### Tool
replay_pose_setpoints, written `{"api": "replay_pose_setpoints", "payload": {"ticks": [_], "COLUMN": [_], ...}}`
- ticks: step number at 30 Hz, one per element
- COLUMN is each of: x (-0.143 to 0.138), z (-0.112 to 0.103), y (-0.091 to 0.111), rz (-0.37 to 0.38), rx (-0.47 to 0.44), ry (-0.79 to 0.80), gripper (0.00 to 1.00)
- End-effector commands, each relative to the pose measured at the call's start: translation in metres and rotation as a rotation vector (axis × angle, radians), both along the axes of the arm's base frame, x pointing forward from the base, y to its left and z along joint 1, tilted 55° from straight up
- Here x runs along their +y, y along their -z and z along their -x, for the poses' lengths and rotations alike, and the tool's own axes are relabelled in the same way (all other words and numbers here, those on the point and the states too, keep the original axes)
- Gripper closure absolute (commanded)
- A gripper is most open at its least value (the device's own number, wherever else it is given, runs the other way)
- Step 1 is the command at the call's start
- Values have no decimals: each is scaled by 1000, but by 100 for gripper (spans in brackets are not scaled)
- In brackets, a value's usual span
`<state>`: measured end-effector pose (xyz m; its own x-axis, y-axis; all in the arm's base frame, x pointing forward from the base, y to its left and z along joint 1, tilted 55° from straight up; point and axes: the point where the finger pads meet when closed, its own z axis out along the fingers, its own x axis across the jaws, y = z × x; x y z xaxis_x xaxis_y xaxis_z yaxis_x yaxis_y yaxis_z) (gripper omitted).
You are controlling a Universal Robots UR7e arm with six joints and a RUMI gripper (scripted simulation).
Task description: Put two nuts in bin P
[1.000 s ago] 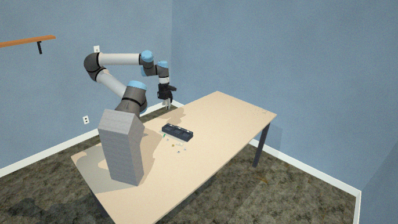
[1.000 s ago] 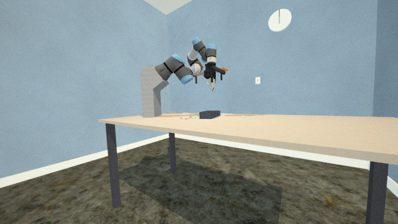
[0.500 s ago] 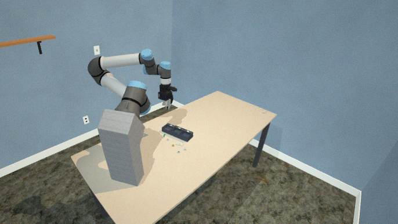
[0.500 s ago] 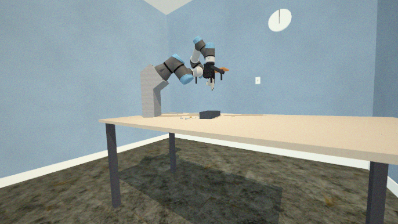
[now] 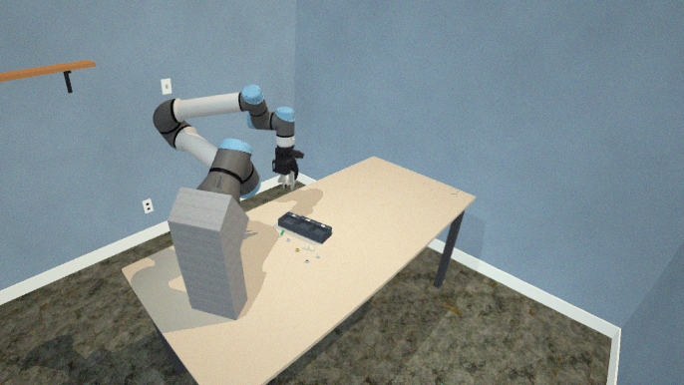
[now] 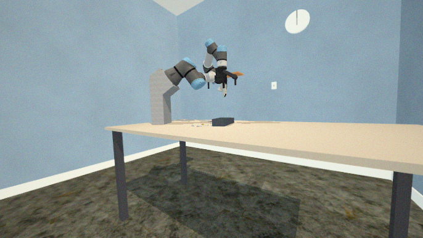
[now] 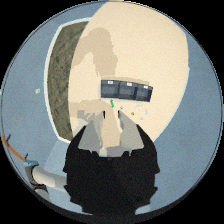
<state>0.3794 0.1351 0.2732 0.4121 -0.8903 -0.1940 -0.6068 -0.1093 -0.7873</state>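
A dark row of three bins (image 5: 305, 226) sits on the tan table; it also shows in the exterior view (image 6: 222, 121) and the wrist view (image 7: 126, 89). I cannot read the bin labels. Several tiny parts, the nuts among them (image 5: 304, 249), lie scattered on the table just in front of the bins, also seen in the wrist view (image 7: 137, 111). They are too small to tell apart. My gripper (image 5: 288, 187) (image 6: 224, 92) hangs high above the table's far edge, behind the bins, pointing down. Its fingers stand a little apart with nothing between them.
A small green part (image 5: 282, 232) lies by the bins' left end. The grey robot pedestal (image 5: 209, 254) stands on the table's left part. The table edge and floor are just behind the gripper.
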Motion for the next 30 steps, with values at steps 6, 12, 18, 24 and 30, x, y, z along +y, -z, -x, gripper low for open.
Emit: {"api": "replay_pose_setpoints", "payload": {"ticks": [6, 12, 18, 24, 30], "x": [-38, -52, -73, -91, -94], "z": [-17, -24, -33, -39, -37], "y": [72, 103, 142, 177, 186], "rz": [181, 268, 351, 428, 432], "rx": [-112, -159, -214, -273, -278], "ry": [-153, -218, -279, -339, -344], "gripper": [82, 82, 82, 82, 82]}}
